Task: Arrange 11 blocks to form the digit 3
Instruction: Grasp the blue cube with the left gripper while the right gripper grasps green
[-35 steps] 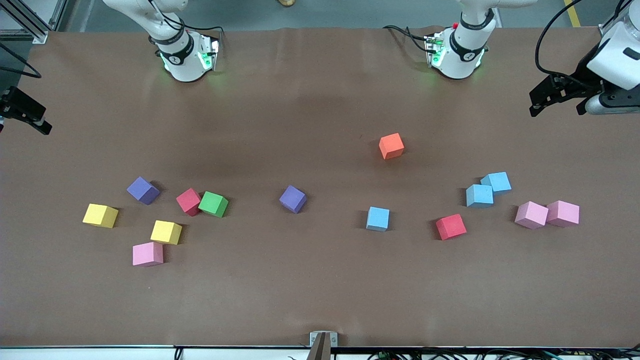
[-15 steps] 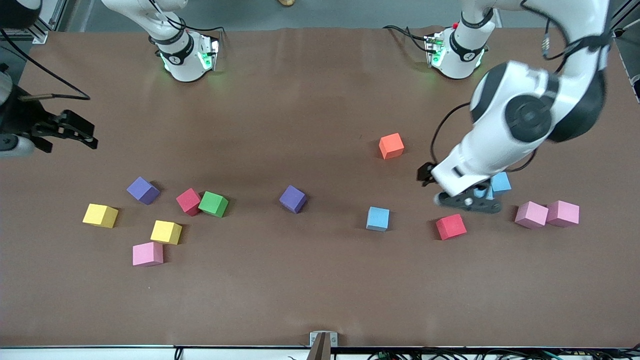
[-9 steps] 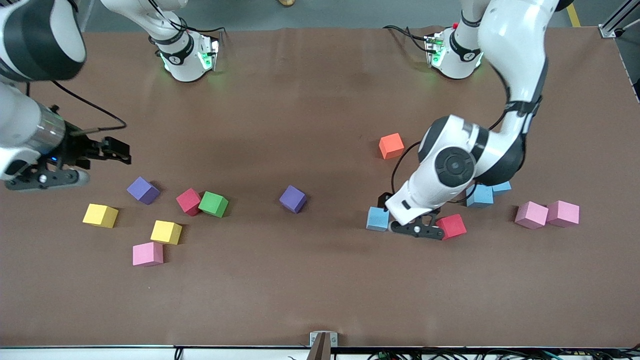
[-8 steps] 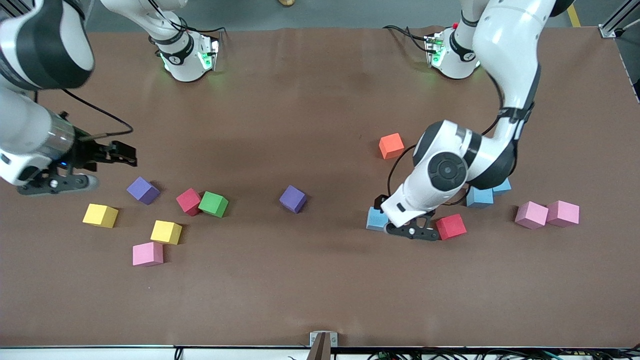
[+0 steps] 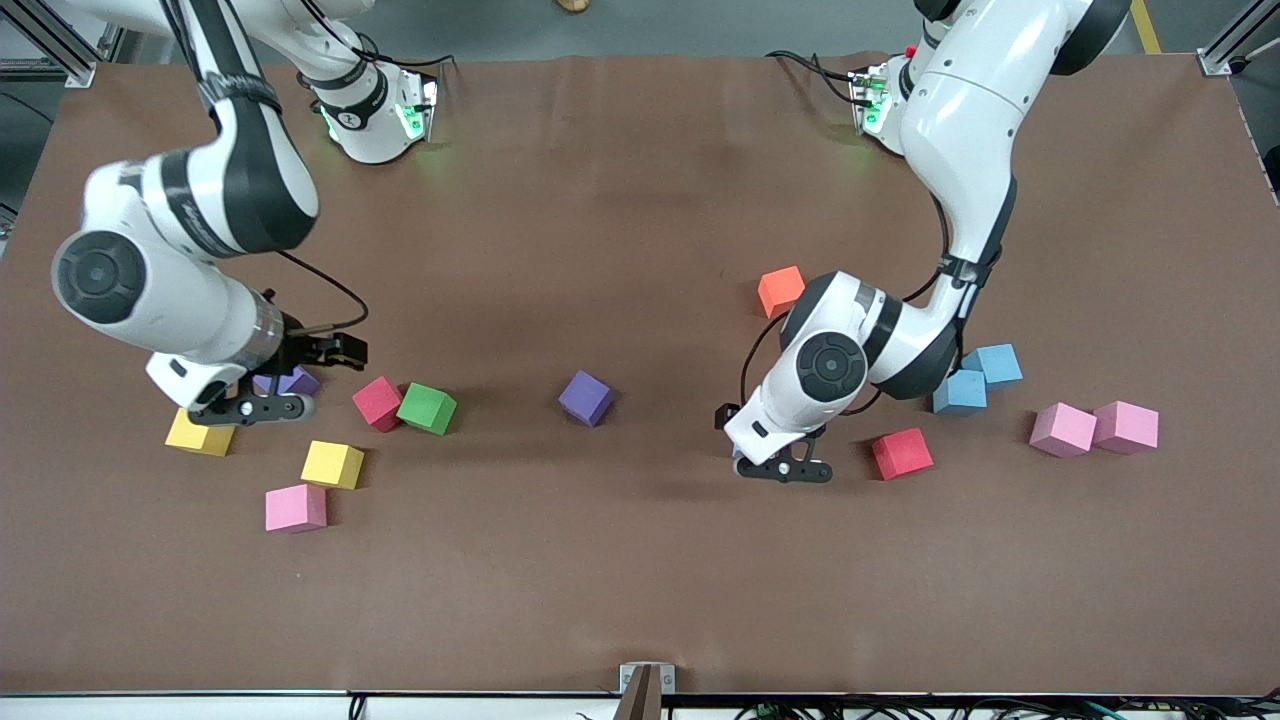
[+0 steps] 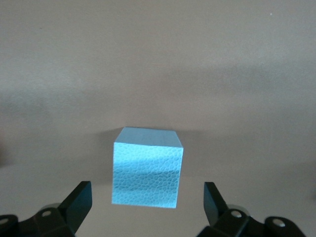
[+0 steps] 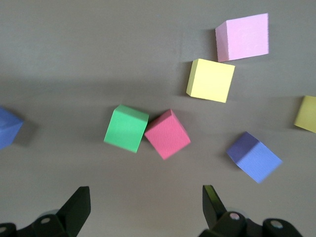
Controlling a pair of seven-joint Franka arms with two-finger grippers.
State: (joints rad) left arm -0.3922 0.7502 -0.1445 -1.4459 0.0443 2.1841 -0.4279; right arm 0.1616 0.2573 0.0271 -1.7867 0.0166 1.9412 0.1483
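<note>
Blocks: lying scattered and loose on the worktop [image 5: 640, 560], no figure formed, no containers.

Left end effector [image 5: 772, 468]: now hanging over a light blue block [image 6: 146, 168], fingers spread, grasping nothing.

Right end effector [image 5: 250, 408]: now hovering over a purple block [image 5: 296, 381] and a yellow block [image 5: 200, 438], unclenched, empty.

The blocks lay loose on the worktop, no digit formed. A green cube [image 5: 427, 408] touched a red one [image 5: 377, 403]; at their 7 o'clock sat a yellow cube [image 5: 332, 464], with a pink one [image 5: 295, 507] nearer the camera. A purple cube [image 5: 586, 397] stood alone mid-worktop. Two light blue cubes [image 5: 978, 376] touched, as did two pink cubes [image 5: 1094, 428]. An orange cube [image 5: 779, 290] sat at 11 o'clock from another red one [image 5: 901, 453].
</note>
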